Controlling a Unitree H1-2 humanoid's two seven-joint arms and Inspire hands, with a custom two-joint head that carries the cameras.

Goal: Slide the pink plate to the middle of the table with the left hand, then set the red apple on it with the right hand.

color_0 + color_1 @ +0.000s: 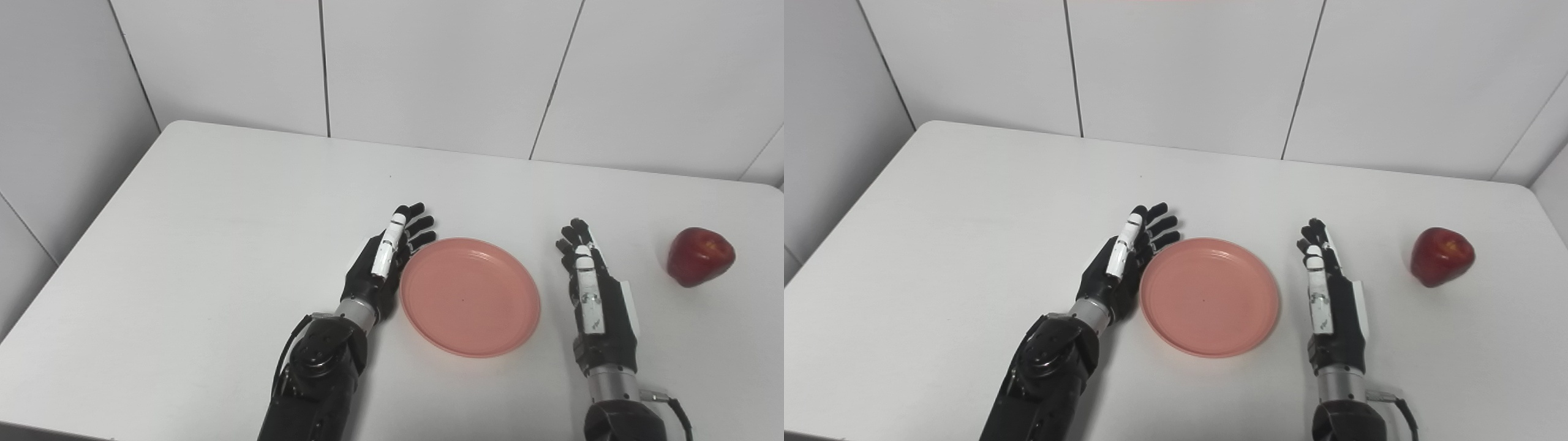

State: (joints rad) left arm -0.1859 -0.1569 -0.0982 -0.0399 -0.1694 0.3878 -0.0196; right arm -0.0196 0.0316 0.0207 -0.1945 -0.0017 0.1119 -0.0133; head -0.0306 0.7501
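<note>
Between the empty, spread-fingered left hand and right hand lies the pink plate; red apple far right.

Bright, even light from overhead fills both views, washing the white table pale. Shadows are soft and short, hugging the plate, the apple and both arms. Focus is sharp throughout, without glare.
</note>
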